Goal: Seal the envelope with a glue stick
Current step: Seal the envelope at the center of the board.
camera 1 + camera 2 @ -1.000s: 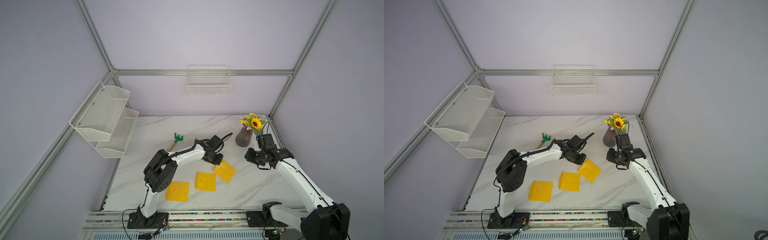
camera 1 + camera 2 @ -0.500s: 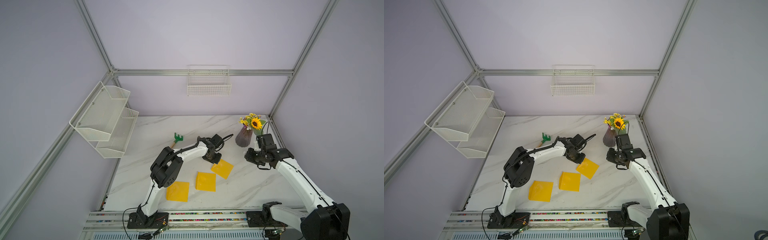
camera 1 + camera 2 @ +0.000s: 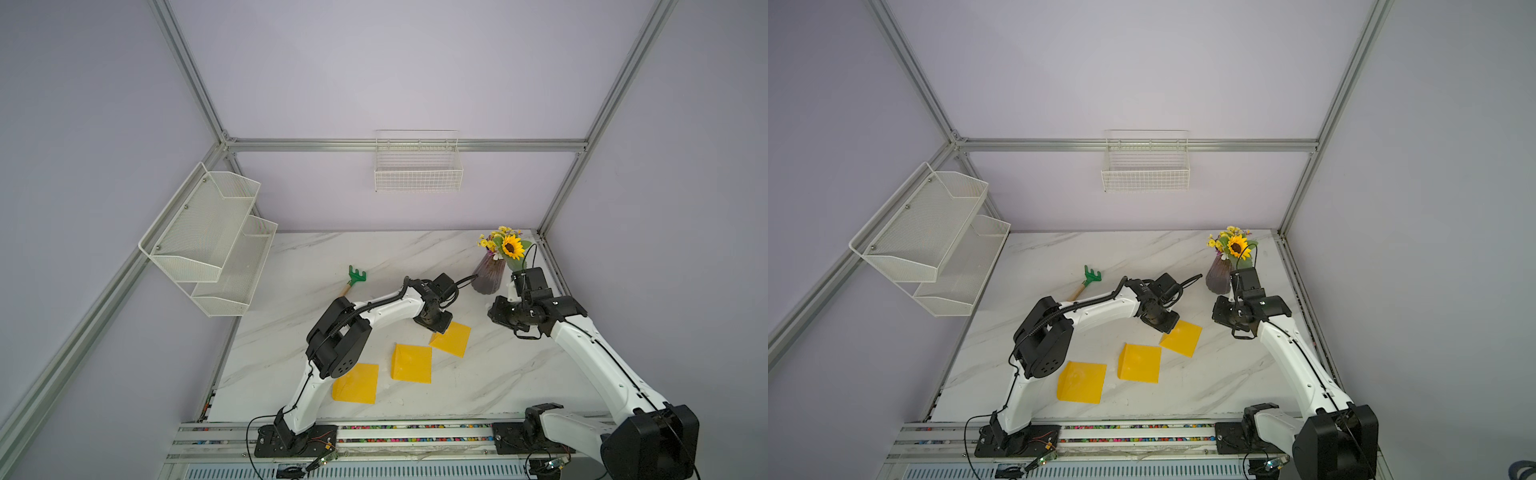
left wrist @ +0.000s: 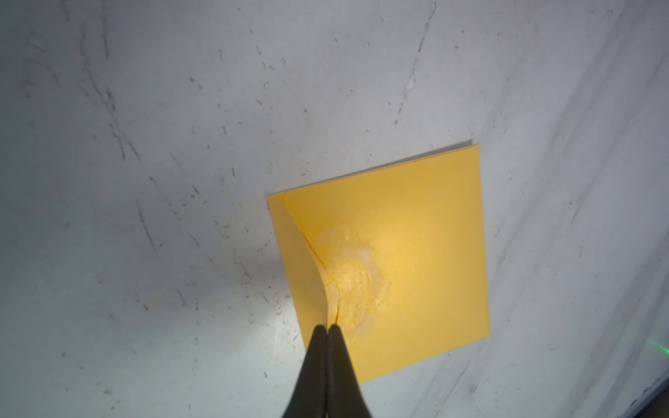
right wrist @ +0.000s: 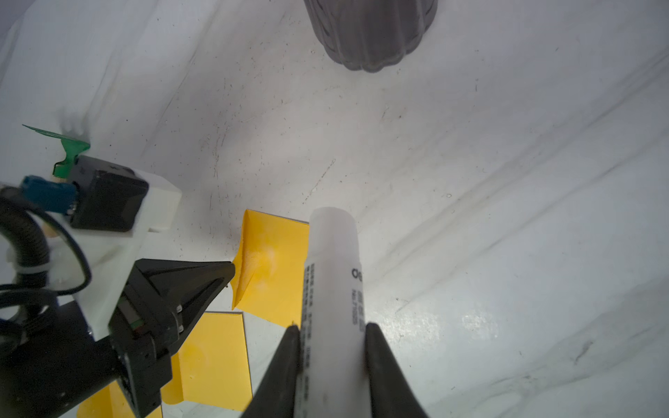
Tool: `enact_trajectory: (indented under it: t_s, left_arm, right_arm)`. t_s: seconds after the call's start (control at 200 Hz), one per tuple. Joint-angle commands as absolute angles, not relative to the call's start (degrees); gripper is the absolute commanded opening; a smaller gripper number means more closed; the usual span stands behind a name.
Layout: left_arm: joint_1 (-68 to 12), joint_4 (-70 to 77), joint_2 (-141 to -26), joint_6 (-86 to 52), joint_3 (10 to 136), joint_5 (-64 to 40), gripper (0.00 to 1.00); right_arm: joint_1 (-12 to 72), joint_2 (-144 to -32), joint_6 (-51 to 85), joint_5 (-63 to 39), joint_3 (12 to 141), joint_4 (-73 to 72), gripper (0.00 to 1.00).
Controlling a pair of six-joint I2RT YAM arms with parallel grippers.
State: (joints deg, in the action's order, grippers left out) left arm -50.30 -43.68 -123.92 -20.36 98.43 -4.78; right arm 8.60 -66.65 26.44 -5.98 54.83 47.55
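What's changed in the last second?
The left arm swung its elbow inward, toward the envelopes; the left end effector, shut on the far envelope's flap, hardly moved. The right end effector gripping the glue stick, the middle envelope, near envelope, rake and vase stayed put.
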Motion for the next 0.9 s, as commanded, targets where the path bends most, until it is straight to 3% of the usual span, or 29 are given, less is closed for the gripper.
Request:
enact_trajectory:
  t_s: [0.0, 0.23, 0.37, 0.545, 0.895]
  left_arm:
    - [-50.7, -44.2, -125.0, -20.6, 100.0, -6.0, 0.0]
    - [-51.3, -43.6, -126.7, -21.0, 100.8, -7.5, 0.05]
    - [-51.3, -43.1, -126.9, -21.2, 100.1, -8.0, 0.25]
    - [-51.3, -41.8, -125.7, -21.4, 98.0, -8.2, 0.36]
    - [-47.9, -33.7, -123.6, -25.0, 89.2, -18.1, 0.36]
  right_arm:
    - [8.3, -67.2, 25.8, -7.1, 54.7, 46.2, 0.0]
    - [8.3, -67.7, 25.8, -8.0, 54.5, 46.0, 0.0]
    - [8.3, -68.4, 25.8, -8.6, 54.6, 45.9, 0.0]
    - [8.3, -68.8, 25.7, -9.1, 54.2, 45.5, 0.0]
    - [8.3, -69.4, 25.7, -9.2, 54.5, 45.6, 0.0]
